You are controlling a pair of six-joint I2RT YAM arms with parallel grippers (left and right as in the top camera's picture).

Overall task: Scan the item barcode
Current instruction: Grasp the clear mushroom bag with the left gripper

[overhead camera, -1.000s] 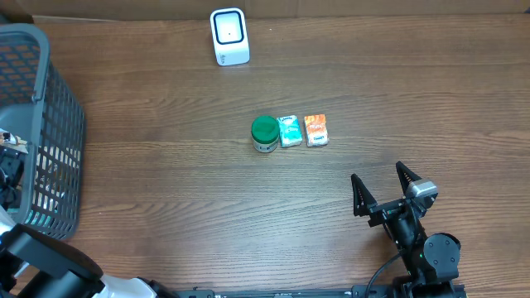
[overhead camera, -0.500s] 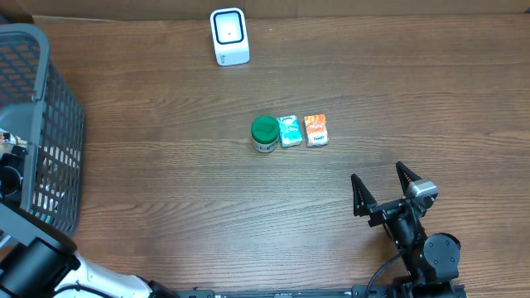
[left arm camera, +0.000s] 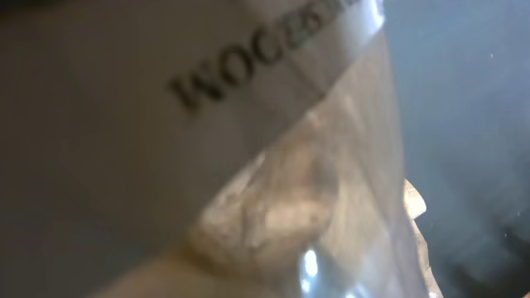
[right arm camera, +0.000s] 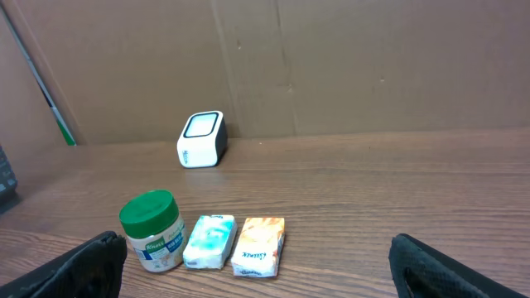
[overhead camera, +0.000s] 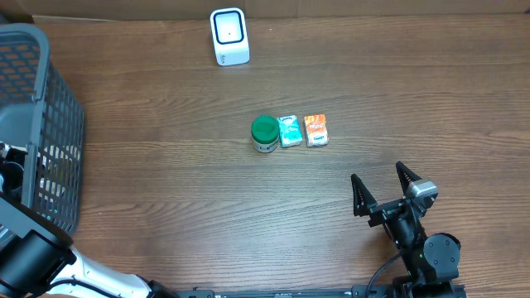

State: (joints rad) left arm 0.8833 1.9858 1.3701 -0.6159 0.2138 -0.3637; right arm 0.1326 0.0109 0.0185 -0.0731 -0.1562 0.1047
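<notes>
Mid-frame we count one green-lidded plastic jar [overhead camera: 264,133], one teal packet [overhead camera: 289,131], one orange packet [overhead camera: 315,130]. Right gripper [overhead camera: 378,172] spread wide; left gripper [overhead camera: 8,175], we cannot tell.

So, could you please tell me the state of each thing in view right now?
Scanner: standing upright.
Jar: upright, green lid on.
Teal packet: lying flat beside the jar.
Orange packet: lying flat beside the teal packet.
Basket: upright.
Clear bag: close against the left wrist camera.
Right tool: open, empty.
Left tool: in the basket, whether its jaws are open or closed we cannot tell.
</notes>
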